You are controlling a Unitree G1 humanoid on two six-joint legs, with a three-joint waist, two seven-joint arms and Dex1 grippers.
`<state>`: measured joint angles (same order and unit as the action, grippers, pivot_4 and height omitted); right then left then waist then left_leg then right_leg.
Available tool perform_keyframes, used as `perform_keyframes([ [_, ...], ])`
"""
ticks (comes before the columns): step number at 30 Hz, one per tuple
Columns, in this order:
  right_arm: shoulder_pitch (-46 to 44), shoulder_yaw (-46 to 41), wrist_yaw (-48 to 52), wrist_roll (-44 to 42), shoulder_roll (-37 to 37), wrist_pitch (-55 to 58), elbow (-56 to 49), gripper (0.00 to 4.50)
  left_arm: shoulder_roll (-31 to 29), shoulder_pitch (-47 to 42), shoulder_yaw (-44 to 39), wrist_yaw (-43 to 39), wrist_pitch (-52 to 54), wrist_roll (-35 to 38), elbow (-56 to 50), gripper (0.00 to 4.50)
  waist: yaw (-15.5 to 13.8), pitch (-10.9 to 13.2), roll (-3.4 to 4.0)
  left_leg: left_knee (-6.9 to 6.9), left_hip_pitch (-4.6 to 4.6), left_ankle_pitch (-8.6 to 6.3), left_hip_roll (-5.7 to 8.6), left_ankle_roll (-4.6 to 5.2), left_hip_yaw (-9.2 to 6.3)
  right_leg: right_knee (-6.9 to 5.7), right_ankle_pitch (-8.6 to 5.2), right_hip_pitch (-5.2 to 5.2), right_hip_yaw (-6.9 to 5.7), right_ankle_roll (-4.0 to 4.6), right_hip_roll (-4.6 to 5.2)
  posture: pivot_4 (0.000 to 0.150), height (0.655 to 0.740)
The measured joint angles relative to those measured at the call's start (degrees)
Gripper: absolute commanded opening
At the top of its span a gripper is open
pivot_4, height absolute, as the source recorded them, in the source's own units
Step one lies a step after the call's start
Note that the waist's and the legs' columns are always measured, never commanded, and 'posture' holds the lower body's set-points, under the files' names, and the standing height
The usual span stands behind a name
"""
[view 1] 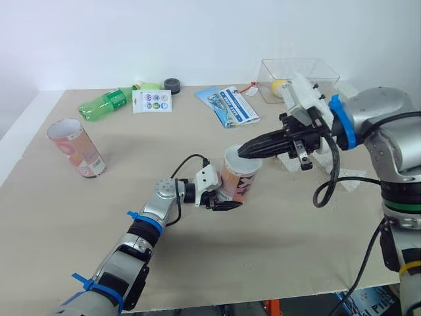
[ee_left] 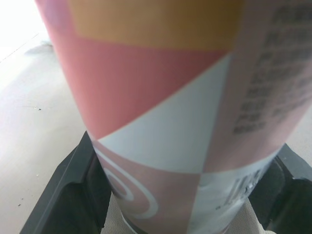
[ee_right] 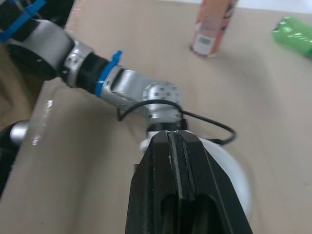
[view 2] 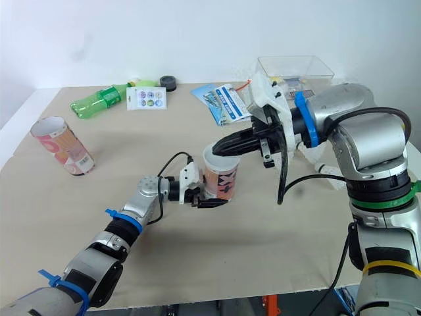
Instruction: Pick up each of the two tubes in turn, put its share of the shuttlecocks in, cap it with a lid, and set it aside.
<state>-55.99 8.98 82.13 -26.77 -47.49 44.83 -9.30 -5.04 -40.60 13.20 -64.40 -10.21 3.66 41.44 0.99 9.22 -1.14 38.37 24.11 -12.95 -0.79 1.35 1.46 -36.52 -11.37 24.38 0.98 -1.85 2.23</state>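
A pink, orange and white patterned tube (view 1: 237, 179) stands at the table's middle with my left gripper (view 1: 227, 197) shut on its lower part. In the left wrist view the black fingers (ee_left: 63, 195) flank the tube (ee_left: 170, 122). A white round top (ee_right: 229, 170) covers the tube's mouth. My right gripper (view 1: 243, 152) is shut, nothing between its fingers, and its tip rests right at that white top. A second tube (view 1: 75, 148) of the same pattern sits at the far left with its mouth open, apparently upright.
Along the back edge lie a green bottle (view 1: 103, 105), a sticker card (view 1: 152, 101), a black round piece (view 1: 173, 85) and a blue leaflet (view 1: 228, 105). A clear box (view 1: 299, 78) stands at the back right. My right arm's cable (view 1: 329, 178) hangs over the table.
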Motion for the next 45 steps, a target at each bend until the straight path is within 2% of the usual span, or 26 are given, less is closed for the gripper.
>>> perform_keyframes([
  [33, 2.0, 3.9, 1.4, 1.9, -1.2, -4.6, 2.8, 0.06, -0.1, 0.4, 0.0, 0.0, 0.4, 0.3, -0.6, 3.29, 0.0, 0.0, 0.0, -0.01, -0.01, 0.0, 0.0, 0.0, -0.02, 0.0, -0.03, -0.01, 0.01, -0.02, -0.03, 0.15, 0.74],
  [45, -1.3, 4.1, 1.6, 2.4, -1.1, -4.8, 5.6, 0.06, -0.1, 0.6, 0.0, 0.0, 0.5, 0.3, -0.9, 3.29, 0.0, 0.0, 0.0, -0.01, -0.01, 0.0, 0.0, 0.0, -0.02, 0.0, -0.03, -0.01, 0.01, -0.02, -0.03, 0.15, 0.74],
])
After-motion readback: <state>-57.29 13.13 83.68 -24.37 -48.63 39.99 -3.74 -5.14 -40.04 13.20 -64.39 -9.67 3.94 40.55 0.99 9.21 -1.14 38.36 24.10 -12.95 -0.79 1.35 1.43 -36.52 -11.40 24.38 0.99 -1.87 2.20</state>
